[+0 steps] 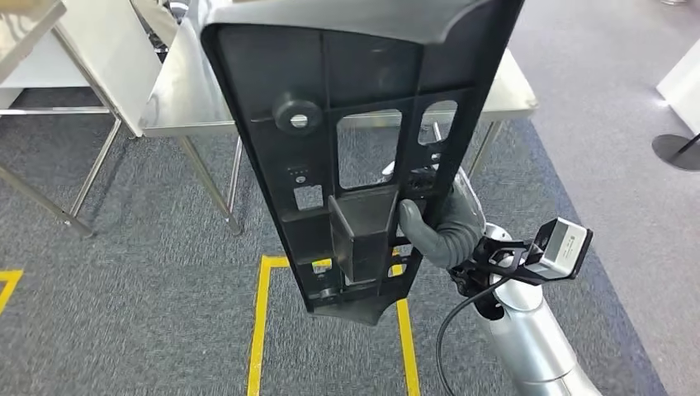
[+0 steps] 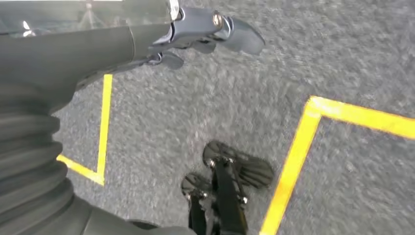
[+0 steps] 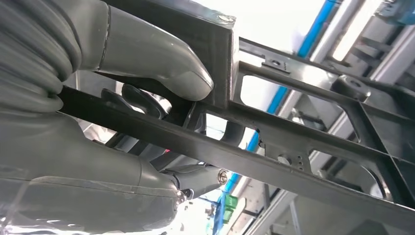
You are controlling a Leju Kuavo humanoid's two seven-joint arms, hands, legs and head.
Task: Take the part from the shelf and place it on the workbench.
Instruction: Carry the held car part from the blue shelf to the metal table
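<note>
Part (image 1: 363, 157), a big black plastic panel with cutouts and a boxy bracket, is held upright in the air, close to the head camera, by right hand (image 1: 446, 231). Its grey thumb presses on the bracket face, and the darker fingers (image 3: 142, 100) wrap behind the frame through an opening, so the hand is clamped on the panel's lower right edge. Right wrist view shows the thumb flat on the bracket wall and the ribs of the part running across. Worktop (image 1: 190, 99), a steel table, stands beyond the part, partly hidden by it; the part is not touching it. Left hand (image 2: 195, 34) hangs over grey carpet (image 2: 303, 58) with yellow tape lines (image 2: 293, 161), fingers loosely curled and apart, holding nothing. More yellow tape marks the floor below the part in the head view.
</note>
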